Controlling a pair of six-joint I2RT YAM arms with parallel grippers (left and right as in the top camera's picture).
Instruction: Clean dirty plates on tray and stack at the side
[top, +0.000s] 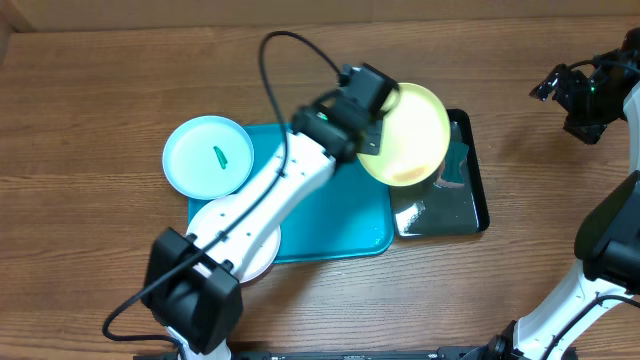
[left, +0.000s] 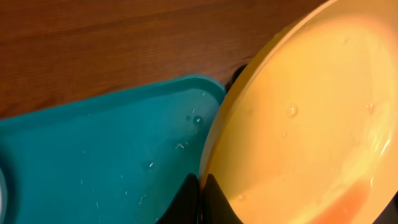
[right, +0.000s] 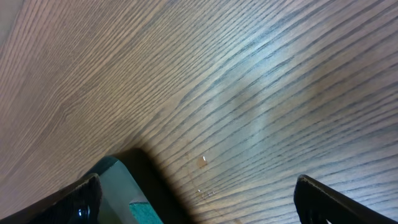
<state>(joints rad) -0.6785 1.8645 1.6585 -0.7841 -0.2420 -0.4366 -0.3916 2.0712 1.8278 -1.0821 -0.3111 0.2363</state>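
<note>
My left gripper (top: 378, 112) is shut on the rim of the yellow-green plate (top: 415, 130) and holds it tilted over the gap between the turquoise tray (top: 340, 215) and the black tray (top: 480, 205). In the left wrist view the shut fingers (left: 200, 198) pinch the plate's edge (left: 311, 124) above the wet tray (left: 93, 168). The pale blue plate (top: 208, 155), with a green smear, lies at the tray's far left corner. The white plate (top: 255, 245) lies at the front left, partly under my left arm. My right gripper (top: 582, 98) is open and empty at the far right.
The black tray looks wet and holds a teal pad (top: 455, 168). In the right wrist view the open fingers (right: 199, 190) hang over bare wood, with the black tray's corner (right: 118, 180) at lower left. A black cable (top: 275, 70) loops over the table behind the tray.
</note>
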